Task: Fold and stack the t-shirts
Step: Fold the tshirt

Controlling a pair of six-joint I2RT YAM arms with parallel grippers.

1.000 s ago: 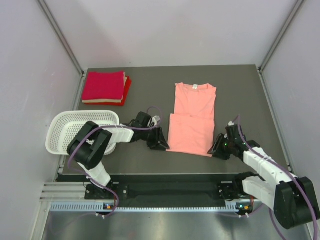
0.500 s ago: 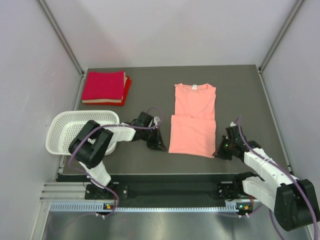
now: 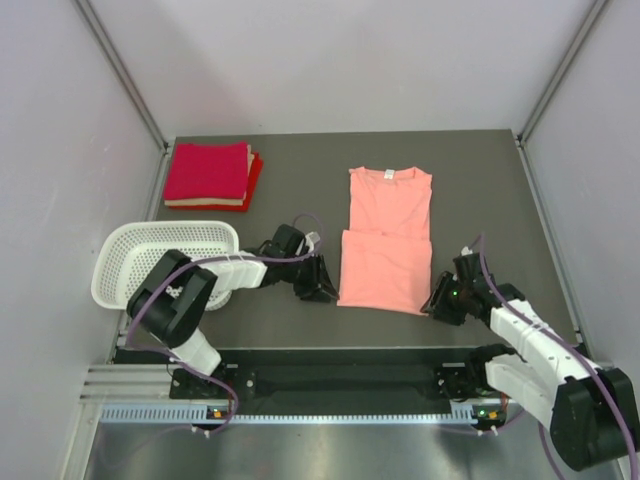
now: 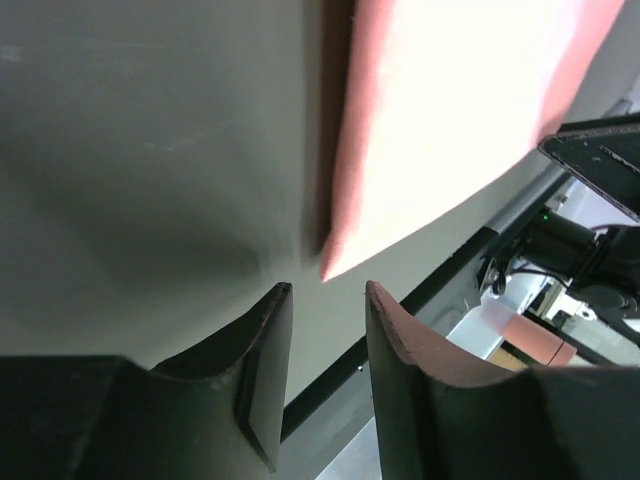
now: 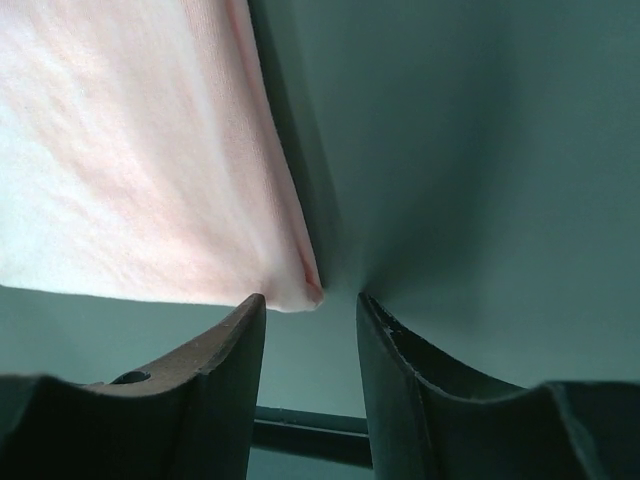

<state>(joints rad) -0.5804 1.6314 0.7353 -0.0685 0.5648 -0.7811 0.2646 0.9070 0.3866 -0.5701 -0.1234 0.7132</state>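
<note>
Two hands sit low at the near corners of the salmon-pink t-shirt (image 3: 385, 240), one on each side. The left hand (image 3: 322, 290) reaches in from the left toward the shirt's near left corner. In its wrist view the left hand (image 4: 325, 292) has its jaws parted with a narrow gap and nothing between them, and the pointed corner of the pink cloth (image 4: 430, 120) lies just beyond the fingertips (image 4: 268, 330) on the grey worktop (image 4: 150, 150). The right hand (image 3: 441, 300) sits at the near right corner. Its wrist view likewise shows the right hand (image 5: 310, 300) with jaws apart and not clamped, and the rounded corner of the shirt (image 5: 120, 150) lies right at the mouth of the gap. The pink shirt lies flat right of the worktop's middle (image 3: 300, 190), narrowed to a long rectangle. Its near part is doubled up over itself to a crosswise edge about halfway along, and a small white tag (image 3: 392, 172) shows at the far collar. Left of the left arm, a white perforated basket (image 3: 130, 262) hangs over the worktop's left edge. Farthest off, in the far left corner, a stack of crimson and red t-shirts (image 3: 208, 172) folded into squares rests well apart from the pink one.
</note>
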